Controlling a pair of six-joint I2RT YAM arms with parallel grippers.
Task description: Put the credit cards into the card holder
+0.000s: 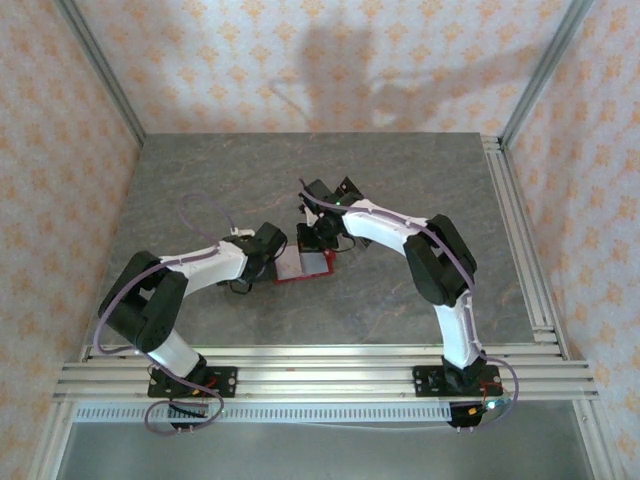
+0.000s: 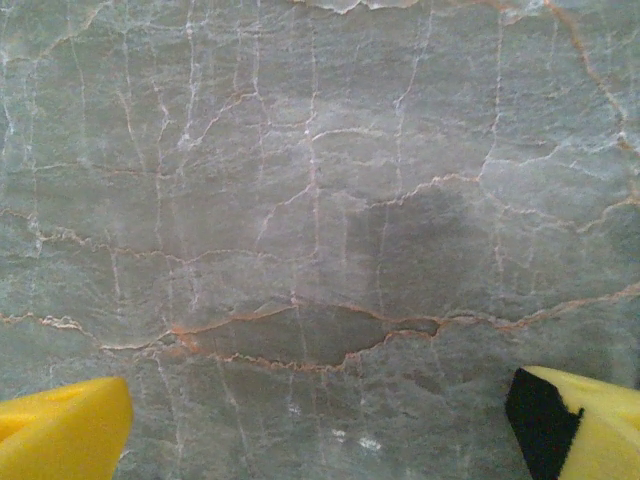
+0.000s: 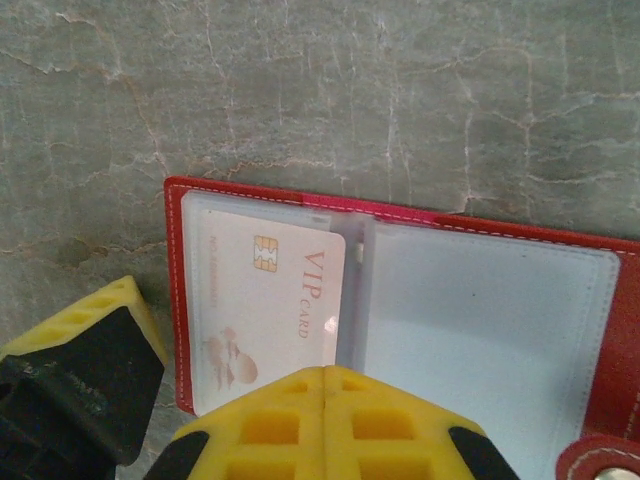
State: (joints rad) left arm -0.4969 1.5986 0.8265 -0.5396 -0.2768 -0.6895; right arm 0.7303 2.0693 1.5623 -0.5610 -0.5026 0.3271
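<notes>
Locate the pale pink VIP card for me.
In the right wrist view, the pale pink plastic VIP card sits in the clear pocket on the picture's left of the open red wallet, just above the shut right tool.

Behind my jaws, both arms are white shells between bulky black joints. My left arm carries a lilac cable looping along it, and my right arm carries a similar one. Each stands on a black base plate, and a green light glows by the right one. My left fingers are yellow, one faced black inside. My right fingers show square moulded pockets.
</notes>
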